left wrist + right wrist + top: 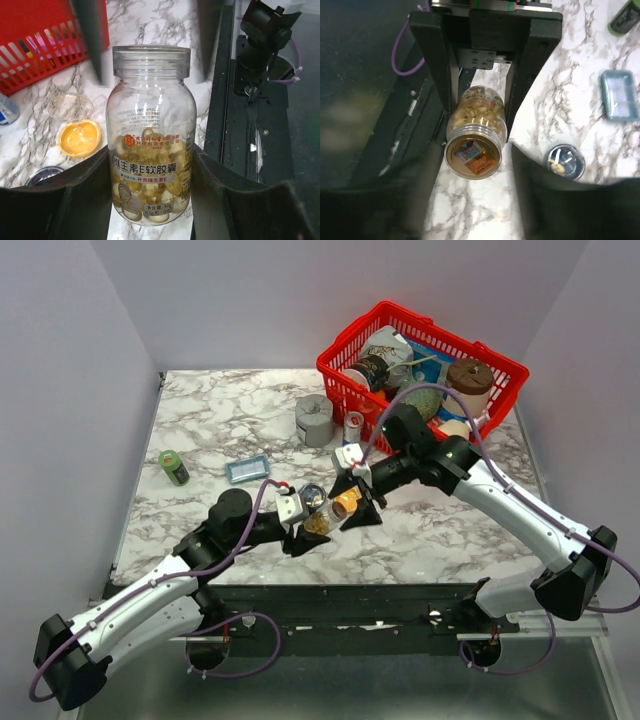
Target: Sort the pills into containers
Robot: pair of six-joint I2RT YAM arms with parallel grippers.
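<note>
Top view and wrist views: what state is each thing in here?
pill bottle: partly full of yellow capsules, gripped
left gripper: shut on the pill bottle
right gripper: open, fingers flanking the bottle's top
orange dish: uncovered
silvery dish: uncovered, something yellowish inside
green bottle: standing upright
red basket: packed with items

Fingers [60, 205] hold pill bottle [150, 140] near orange dish [79, 138]
</note>
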